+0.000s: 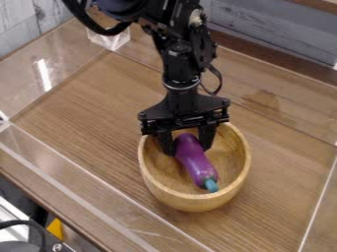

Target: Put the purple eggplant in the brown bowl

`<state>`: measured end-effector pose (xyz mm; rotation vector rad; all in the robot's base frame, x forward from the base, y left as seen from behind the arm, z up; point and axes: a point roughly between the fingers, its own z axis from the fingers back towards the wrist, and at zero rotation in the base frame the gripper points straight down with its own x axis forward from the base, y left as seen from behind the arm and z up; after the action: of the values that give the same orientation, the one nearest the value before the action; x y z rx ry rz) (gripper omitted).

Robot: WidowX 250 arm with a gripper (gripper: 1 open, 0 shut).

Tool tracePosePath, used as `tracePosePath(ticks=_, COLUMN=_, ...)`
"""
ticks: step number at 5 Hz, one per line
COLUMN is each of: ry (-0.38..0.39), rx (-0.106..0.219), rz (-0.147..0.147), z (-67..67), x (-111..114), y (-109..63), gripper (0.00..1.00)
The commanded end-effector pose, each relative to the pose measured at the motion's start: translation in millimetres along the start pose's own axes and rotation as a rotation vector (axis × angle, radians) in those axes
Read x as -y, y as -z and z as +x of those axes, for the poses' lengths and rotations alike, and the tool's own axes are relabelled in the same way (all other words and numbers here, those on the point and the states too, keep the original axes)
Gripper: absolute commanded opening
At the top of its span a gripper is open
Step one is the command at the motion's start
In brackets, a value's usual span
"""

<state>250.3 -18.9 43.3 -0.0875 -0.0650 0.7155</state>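
Tool [187, 137] points straight down, set into the mouth of the brown bowl [160, 182]. Its black fingers [154, 132] straddle the upper end of the purple eggplant [198, 162] and are clenched on it, held apart by its width. So: grasping the eggplant, not released.

Only one view, from an angle above the tabletop [93, 108].

Where things are:
- Eggplant is inside the bowl, lying at a slant. Purple body runs from between the fingers down toward the near-right inner wall.
- Teal-green stem tip sits low, near the bowl's inner wall on the near side. It looks to be touching the wood, though I can't be sure at this resolution.
- Upper end is pinched in the tool, so I can't tell if the eggplant's weight rests fully on the bowl floor or partly hangs from the grip.
- Bowl sits flat on the wood-grain tabletop, toward the near-right part of it. A clear wall [33, 74] rings the work area.
- Arm [178, 49] rises from the tool toward the top of the view, roughly vertical above the bowl.

Progress, my read:
- Transport is done. Eggplant is within the rim, nothing sticks out past it.
- Left: let go, then lift clear without dragging the eggplant out.
- Nearly finished. Release is the only real step remaining.

Risk: the left finger sits fairly close to the back-left wall, so opening could nudge the bowl.
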Motion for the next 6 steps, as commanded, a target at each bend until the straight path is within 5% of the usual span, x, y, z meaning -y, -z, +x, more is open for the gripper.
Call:
tracePosePath(ticks=1, ry=-0.005, rx=0.034, rz=-0.025, z=9.3, x=5.4, y=-13.5, gripper=1.00)
tracePosePath(ticks=6, ry=-0.048, rx=0.076, rz=-0.037, z=22.2, x=-4.2, y=-34.1, gripper=1.00)
